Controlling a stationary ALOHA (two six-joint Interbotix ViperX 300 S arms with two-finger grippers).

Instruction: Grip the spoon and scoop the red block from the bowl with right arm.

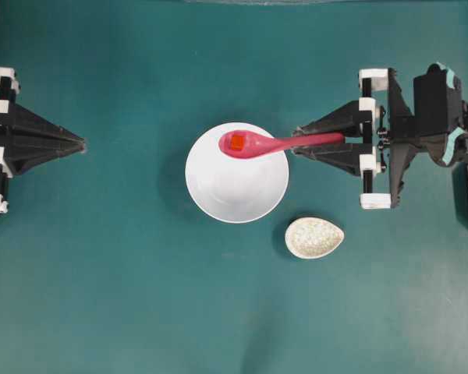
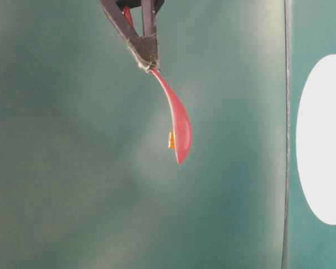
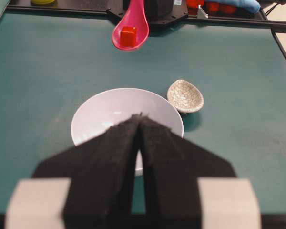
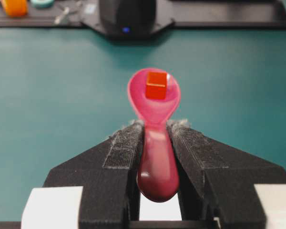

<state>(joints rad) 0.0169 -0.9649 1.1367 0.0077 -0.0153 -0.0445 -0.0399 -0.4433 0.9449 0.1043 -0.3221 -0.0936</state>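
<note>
At table level, much is cut off: only the tips of the right tool (image 2: 147,53) enter from the top edge, the spoon (image 2: 178,126) shows edge-on, the red block (image 2: 171,139) is a sliver at its rim, and the bowl (image 2: 323,140) is a blurred white shape at the right border. Overhead, the left tool (image 1: 79,143) sits at the far left, well apart from everything, jaws drawn together to a point on nothing; its arm runs off frame. Right tool's jaws are clamped on the spoon's handle, scoop over the bowl's upper rim area with the block in it; height cannot be judged from above. Left wrist view settles that: spoon raised clear above the bowl, which lies partly hidden behind the tool's own fingers (image 3: 114,157). Speckled dish (image 1: 313,238) rests on the green worktop (image 1: 109,296) just beside the bowl's lower right, apart from it. Right wrist view gives the grip closest, but neither bowl nor dish. Small orange and red objects beyond the worktop's far edge are too blurred to name.
</note>
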